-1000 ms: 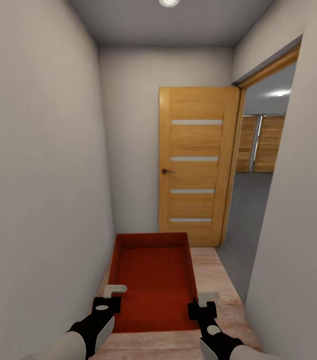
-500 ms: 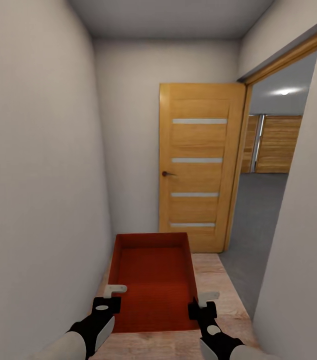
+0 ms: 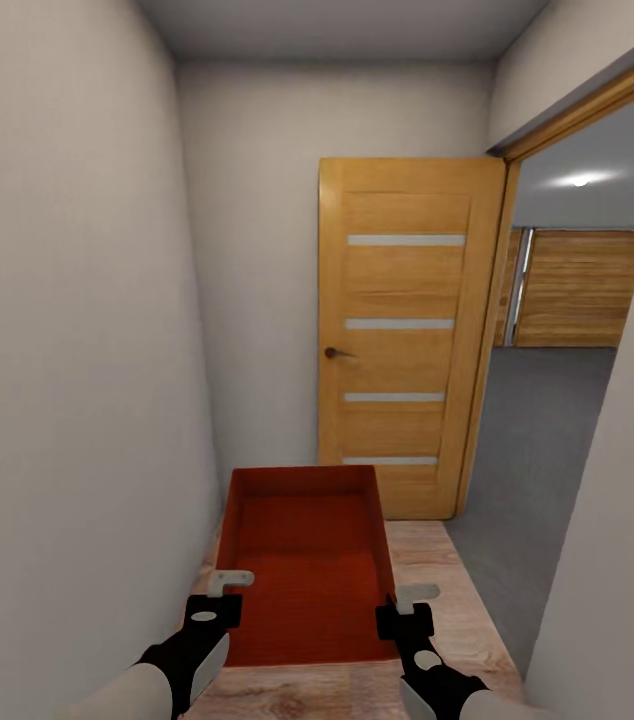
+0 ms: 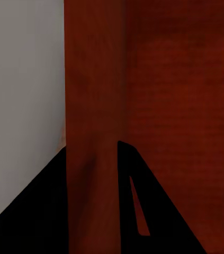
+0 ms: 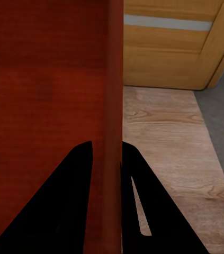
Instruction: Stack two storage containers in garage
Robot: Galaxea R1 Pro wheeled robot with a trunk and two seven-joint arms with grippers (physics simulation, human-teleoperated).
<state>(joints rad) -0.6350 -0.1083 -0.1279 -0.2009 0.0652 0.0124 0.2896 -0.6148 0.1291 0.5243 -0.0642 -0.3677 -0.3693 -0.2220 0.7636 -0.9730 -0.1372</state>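
Observation:
One orange-red open-top storage container [image 3: 307,560] is held out in front of me, low in the head view. My left gripper [image 3: 219,597] is shut on its left wall, and my right gripper [image 3: 404,606] is shut on its right wall. In the left wrist view the black fingers [image 4: 159,222] straddle the red wall [image 4: 93,106]; the left gripper [image 4: 93,206] clamps it. The right wrist view has the right gripper [image 5: 107,206] pinching the container wall [image 5: 114,79]. Through the doorway on the right lies the garage with its dark grey floor [image 3: 537,440].
I am in a narrow hallway with a white wall [image 3: 77,400] close on the left and another wall [image 3: 617,560] close on the right. An open wood door with pale stripes [image 3: 402,330] stands ahead. Pale plank flooring [image 3: 437,590] lies underneath. A wooden roll-up door [image 3: 577,290] shows inside the garage.
The view has moved forward down the hallway: the striped door and the garage doorway look larger and wider. The container and both grippers keep the same hold.

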